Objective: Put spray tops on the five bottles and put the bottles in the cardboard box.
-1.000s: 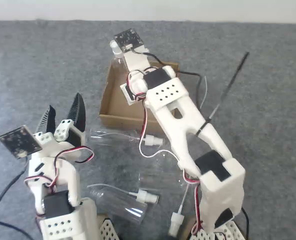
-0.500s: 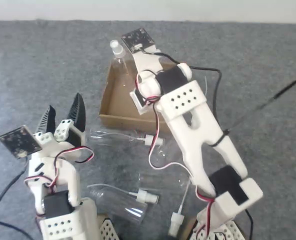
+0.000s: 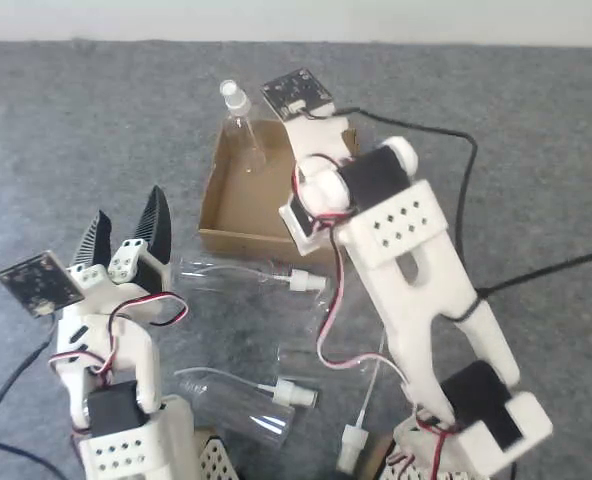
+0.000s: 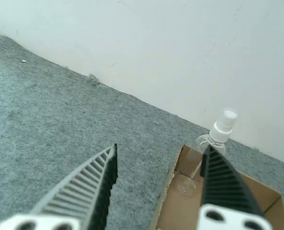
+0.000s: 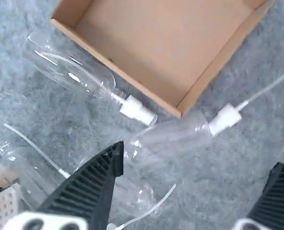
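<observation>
A clear bottle (image 3: 242, 135) with a white spray top stands upright in the far left corner of the cardboard box (image 3: 234, 205); the left wrist view shows the bottle (image 4: 219, 130) past my open left gripper (image 4: 161, 151). That gripper (image 3: 128, 208) is raised at the near left, apart from everything. My right gripper (image 5: 197, 160) is open and empty, held above the box's near edge (image 5: 166, 43). Below it lie two bottles, a capped one (image 5: 75, 74) along the box wall and an uncapped one beside it.
On the carpet in front of the box lie an uncapped bottle (image 3: 238, 272), another uncapped bottle (image 3: 238, 402) near the left arm's base, and two loose spray tops (image 3: 352, 440) with their tubes. The right arm's cables hang to the right.
My right arm has swung to the right and drawn back from the upright bottle, which stays standing in the box corner. The left arm has not moved.
</observation>
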Motion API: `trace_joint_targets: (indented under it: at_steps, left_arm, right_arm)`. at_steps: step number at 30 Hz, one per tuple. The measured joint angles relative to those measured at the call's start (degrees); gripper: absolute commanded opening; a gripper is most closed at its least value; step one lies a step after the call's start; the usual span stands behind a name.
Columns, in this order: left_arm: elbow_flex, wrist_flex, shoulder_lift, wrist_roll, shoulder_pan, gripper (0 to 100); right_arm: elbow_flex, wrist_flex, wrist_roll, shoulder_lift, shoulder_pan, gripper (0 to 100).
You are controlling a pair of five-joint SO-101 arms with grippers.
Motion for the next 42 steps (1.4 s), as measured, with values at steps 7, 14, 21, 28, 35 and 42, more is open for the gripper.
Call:
trace_joint_targets:
  at_steps: [7, 14, 21, 28, 35, 42]
  left_arm:
    - [0.0, 0.0, 0.0, 0.0, 0.0, 26]
    - [0.0, 0.0, 0.0, 0.0, 0.0, 26]
    - [0.0, -0.35, 0.0, 0.0, 0.0, 26]
    - [0.0, -3.52, 0.0, 0.0, 0.0, 26]
    - [0.0, -3.52, 0.0, 0.0, 0.0, 26]
    - [0.0, -3.52, 0.0, 0.0, 0.0, 26]
  right_arm:
    - [11.16, 0.0, -2.9, -9.85, 0.0, 40.7]
    - [19.78, 0.0, -6.15, -16.79, 3.43, 40.6]
    - [29.98, -4.75, -7.47, -16.88, 13.1, 40.5]
    - [38.24, -13.54, -10.99, -16.88, 13.63, 33.1]
    - [41.93, -19.34, -11.25, -16.88, 9.58, 26.0]
    - [43.87, -21.19, -11.34, -16.88, 5.1, 25.7]
